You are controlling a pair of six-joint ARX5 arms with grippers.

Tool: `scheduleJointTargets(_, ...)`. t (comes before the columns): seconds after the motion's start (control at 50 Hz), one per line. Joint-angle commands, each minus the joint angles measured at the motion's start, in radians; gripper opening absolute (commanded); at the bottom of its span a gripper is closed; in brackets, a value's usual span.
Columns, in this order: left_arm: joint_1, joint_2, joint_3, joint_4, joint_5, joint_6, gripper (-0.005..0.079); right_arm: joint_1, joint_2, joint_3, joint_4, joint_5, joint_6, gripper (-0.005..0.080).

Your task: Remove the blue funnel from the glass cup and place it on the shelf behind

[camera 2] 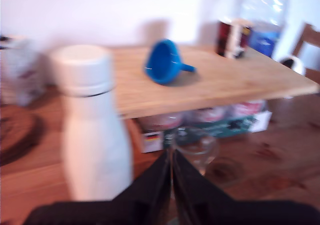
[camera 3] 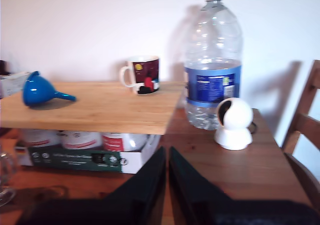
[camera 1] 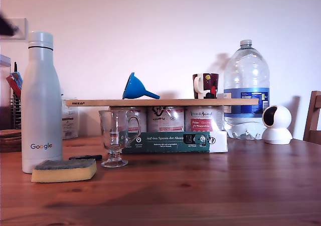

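in the exterior view the funnel [camera 1: 136,88] lies on its side on the shelf [camera 1: 160,102], out of the empty cup [camera 1: 117,137], so our job looks done, and in both wrist views our first gripper [camera 2: 170,177] and second gripper [camera 3: 166,172] are closed and hold nothing.

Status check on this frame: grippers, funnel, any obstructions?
My first gripper and my second gripper shut, empty. Blue funnel lying on the shelf; glass cup empty. No obstructions.

Black tapered fingers [camera 3: 150,185], matte.
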Motion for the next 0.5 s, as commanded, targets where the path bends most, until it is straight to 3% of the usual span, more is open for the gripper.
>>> scheduleJointTargets(0.0, 0.014, -0.038, -0.045, -0.02, -0.011, -0.005, -0.0021, -0.003, -0.001, 0.017, 0.002, 0.008, -0.006, -0.001)
scheduleJointTargets(0.26, 0.075, -0.239, -0.15, -0.1, -0.029, -0.003, -0.0021, -0.003, -0.001, 0.017, -0.045, 0.007, -0.006, -0.001)
scheduleJointTargets(0.48, 0.087, -0.348, -0.173, -0.206, -0.031, -0.02, -0.0021, -0.003, -0.001, 0.017, -0.174, 0.007, -0.005, -0.001)
